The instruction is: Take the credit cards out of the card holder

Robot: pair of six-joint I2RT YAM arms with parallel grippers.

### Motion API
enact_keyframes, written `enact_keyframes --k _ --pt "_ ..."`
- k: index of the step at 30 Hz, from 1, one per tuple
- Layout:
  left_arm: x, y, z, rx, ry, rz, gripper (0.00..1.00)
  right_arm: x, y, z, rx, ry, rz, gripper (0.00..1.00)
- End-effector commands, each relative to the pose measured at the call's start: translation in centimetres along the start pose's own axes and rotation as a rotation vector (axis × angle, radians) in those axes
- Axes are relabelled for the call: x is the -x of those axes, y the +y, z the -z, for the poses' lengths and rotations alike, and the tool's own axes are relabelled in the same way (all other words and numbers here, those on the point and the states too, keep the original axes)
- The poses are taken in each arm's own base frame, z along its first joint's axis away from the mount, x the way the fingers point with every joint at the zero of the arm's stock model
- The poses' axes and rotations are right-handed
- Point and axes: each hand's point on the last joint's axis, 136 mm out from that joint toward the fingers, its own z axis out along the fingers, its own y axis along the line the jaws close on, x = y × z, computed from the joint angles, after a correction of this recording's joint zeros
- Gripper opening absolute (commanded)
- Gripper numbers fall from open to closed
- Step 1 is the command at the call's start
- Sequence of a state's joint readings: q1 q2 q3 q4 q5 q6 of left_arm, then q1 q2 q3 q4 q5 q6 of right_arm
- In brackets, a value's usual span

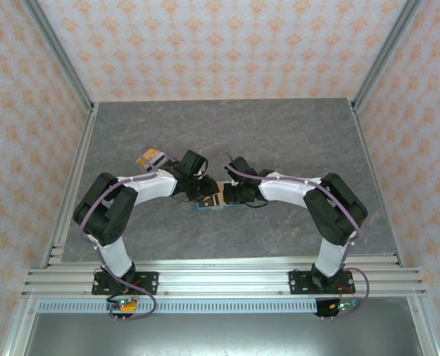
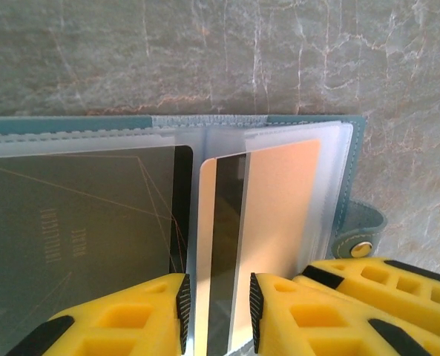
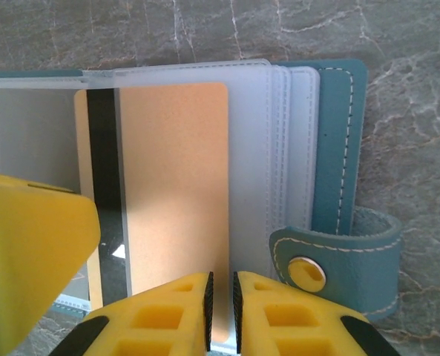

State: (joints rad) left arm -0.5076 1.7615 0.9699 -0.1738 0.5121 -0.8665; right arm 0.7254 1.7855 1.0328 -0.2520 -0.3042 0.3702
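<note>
Plainly, the open card holder point(image 3: 338, 148) sleeves one orange-tan card point(image 3: 175, 185), one dark card point(image 2: 79, 237).

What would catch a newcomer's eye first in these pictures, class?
The open teal card holder lies at the middle of the grey table. Its clear sleeves hold an orange card with a dark stripe and a dark card. The bright yellow right tool is slightly open over the orange card's right edge, while the left tool, open, straddles it.

Credit cards point(image 3: 175, 185) inside card holder point(image 3: 338, 133)
</note>
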Motion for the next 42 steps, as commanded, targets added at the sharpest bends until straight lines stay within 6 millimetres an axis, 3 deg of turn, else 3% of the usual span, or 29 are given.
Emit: enact_keyframes --k 1,14,25,31,42 --pt "0.2 0.2 -0.6 -0.039 0.006 -0.001 0.30 0.1 -0.7 -0.3 -0.036 0.019 -0.022 0.18" --pt "0.4 -0.4 -1.0 -0.137 -0.023 -0.016 0.29 -0.3 -1.2 -0.8 -0.046 0.050 -0.047 0.18" --pt "0.6 -1.1 0.6 -0.189 -0.061 -0.052 0.17 -0.4 -1.6 -1.1 -0.057 0.062 -0.058 0.18" --pt "0.3 -0.5 1.0 -0.179 -0.060 -0.061 0.09 -0.5 -2.0 -1.2 -0.070 0.067 -0.069 0.17" --pt "-0.7 2.8 3.5 -0.009 -0.035 -0.115 0.07 -0.4 -2.4 -1.2 -0.079 0.066 -0.085 0.17"
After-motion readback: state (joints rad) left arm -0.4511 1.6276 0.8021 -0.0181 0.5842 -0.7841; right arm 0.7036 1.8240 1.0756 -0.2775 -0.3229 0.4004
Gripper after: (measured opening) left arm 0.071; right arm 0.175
